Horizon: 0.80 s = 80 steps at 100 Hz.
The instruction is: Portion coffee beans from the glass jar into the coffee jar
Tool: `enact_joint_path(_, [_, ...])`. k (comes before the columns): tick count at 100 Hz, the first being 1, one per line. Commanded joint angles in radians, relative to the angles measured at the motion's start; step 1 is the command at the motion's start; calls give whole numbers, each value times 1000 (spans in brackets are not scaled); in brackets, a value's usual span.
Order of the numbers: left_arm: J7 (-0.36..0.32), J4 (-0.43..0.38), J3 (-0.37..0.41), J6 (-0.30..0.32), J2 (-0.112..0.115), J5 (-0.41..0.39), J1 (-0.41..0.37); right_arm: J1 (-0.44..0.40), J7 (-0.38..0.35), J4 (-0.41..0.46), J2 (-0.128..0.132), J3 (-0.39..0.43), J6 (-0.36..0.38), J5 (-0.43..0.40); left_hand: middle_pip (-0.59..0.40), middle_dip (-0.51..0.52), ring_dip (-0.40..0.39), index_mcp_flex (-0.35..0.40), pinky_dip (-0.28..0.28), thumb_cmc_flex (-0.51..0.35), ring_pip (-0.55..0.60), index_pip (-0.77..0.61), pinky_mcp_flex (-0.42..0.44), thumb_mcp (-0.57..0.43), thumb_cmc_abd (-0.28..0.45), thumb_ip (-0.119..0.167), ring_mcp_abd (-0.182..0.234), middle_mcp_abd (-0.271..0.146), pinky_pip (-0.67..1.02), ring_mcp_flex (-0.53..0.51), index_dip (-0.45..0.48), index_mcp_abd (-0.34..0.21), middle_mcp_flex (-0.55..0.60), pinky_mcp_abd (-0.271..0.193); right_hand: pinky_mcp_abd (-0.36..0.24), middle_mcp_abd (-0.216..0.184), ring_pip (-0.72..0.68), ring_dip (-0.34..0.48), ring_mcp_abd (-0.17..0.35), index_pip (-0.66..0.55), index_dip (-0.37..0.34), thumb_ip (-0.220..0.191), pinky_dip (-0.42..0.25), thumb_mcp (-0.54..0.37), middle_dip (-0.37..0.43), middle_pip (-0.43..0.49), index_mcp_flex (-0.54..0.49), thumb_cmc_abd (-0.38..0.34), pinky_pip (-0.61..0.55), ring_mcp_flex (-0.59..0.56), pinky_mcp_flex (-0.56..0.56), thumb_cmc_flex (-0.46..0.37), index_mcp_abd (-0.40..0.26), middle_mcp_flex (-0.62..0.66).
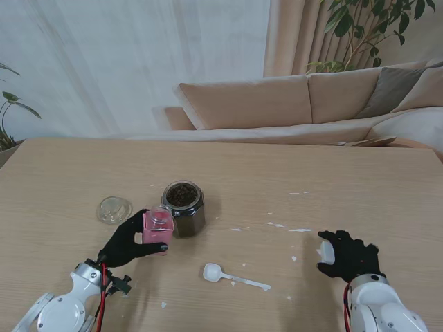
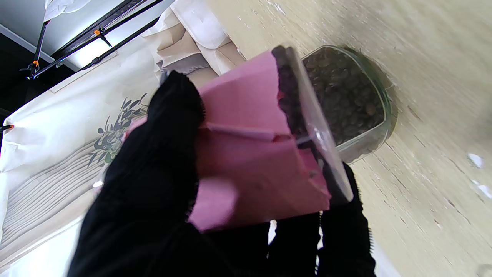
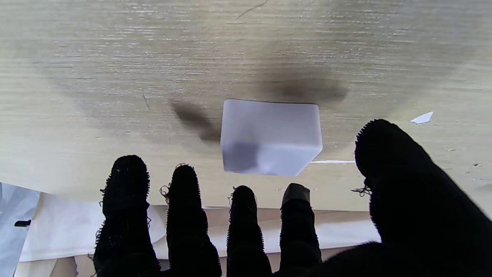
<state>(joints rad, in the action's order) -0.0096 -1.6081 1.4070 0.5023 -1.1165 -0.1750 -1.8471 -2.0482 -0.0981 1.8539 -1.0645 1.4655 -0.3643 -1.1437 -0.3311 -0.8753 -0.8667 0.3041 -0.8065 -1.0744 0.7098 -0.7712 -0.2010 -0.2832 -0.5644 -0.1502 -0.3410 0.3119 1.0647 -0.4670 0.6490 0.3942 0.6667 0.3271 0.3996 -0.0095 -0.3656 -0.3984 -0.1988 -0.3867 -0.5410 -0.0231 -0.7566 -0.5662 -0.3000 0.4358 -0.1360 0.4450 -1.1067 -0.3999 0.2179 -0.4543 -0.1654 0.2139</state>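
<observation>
While the left hand (image 1: 128, 243) grips the pink-labelled coffee jar (image 1: 158, 228), fingers wrapped round it, the jar sits tilted just beside the open glass jar (image 1: 184, 207) of coffee beans (image 2: 342, 100). Right hand (image 1: 348, 254) rests on the table (image 1: 277, 166), fingers spread, holding nothing; a white block (image 3: 271, 136) between its thumb and fingers. White spoon (image 1: 232, 276) lies between the hands; clear lid (image 1: 114, 209) left of the jars.

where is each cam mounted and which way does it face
Stand: above the shoulders, looking down at the table; both arms show, left hand and right hand.
Left wrist: looks along the left hand's fingers at the pink jar it holds, the bean jar beyond.
Right wrist: looks along spread fingers at a white block on the table.
Shared: stand and left wrist both show the two jars.
</observation>
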Motion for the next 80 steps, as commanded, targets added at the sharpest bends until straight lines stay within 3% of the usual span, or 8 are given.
enact_joint_path(1, [-14, -10, -1, -3, -5, -2, -7, 0, -13, -14, -2, -11, 0, -15, -115, -54, 10, 42, -2, -201, -5, -171, -4, -159, 206, 74, 15, -101, 17, 33, 76, -162, 54, -6, 15, 26, -40, -29, -47, 23, -25, 37, -36, -17, -12, 13, 35, 18, -47, -34, 31, 38, 32, -33])
enact_joint_path(11, [-15, -11, -2, -4, -5, -1, -6, 10, 0, -36, -1, -26, -6, -13, -115, -54, 10, 42, -2, -201, -5, -171, -4, -159, 206, 73, 15, -101, 17, 33, 76, -162, 53, -6, -4, 36, -114, -73, -51, 17, -54, 42, -85, -20, -46, 60, 31, 21, -129, -75, 88, 49, 45, -36])
enact_joint_path(28, [-14, -10, -2, -4, -5, -3, -5, 24, 15, -63, 0, -44, -10, -15, -116, -54, 10, 42, -2, -202, -5, -171, -4, -159, 205, 74, 14, -100, 17, 32, 76, -162, 54, -6, -63, 36, -252, -144, -31, -72, -137, 28, -123, -48, -145, 186, 8, 58, -232, -123, 182, -37, 43, -42])
enact_joint_path(42, [-13, -10, -2, -4, -5, -2, -5, 29, 44, -77, -2, -53, -5, -9, -115, -54, 10, 42, -2, -201, -5, -171, -4, -159, 206, 73, 14, -101, 17, 33, 77, -162, 54, -6, -116, 33, -322, -161, -5, -182, -201, 24, -82, -265, -239, 354, -41, 118, -255, -176, 263, -83, 51, -48])
enact_joint_path(52, [-15, -10, -3, -3, -5, -1, -4, 32, 76, -89, -5, -55, 5, 14, -115, -54, 10, 42, -2, -202, -5, -171, -4, -160, 206, 73, 15, -100, 17, 32, 76, -161, 54, -6, -147, 42, -348, -162, 11, -242, -207, 29, -52, -363, -254, 406, -99, 140, -255, -221, 320, -125, 78, -5])
enact_joint_path(80, [-17, -7, -2, 3, -4, 0, -2, 27, 133, -84, -12, -46, 31, 35, -115, -54, 9, 43, -2, -201, -5, -171, -5, -160, 205, 73, 14, -101, 17, 32, 77, -162, 54, -6, -190, 65, -367, -152, 31, -324, -177, 31, -3, -452, -254, 441, -196, 149, -249, -282, 400, -187, 115, 83])
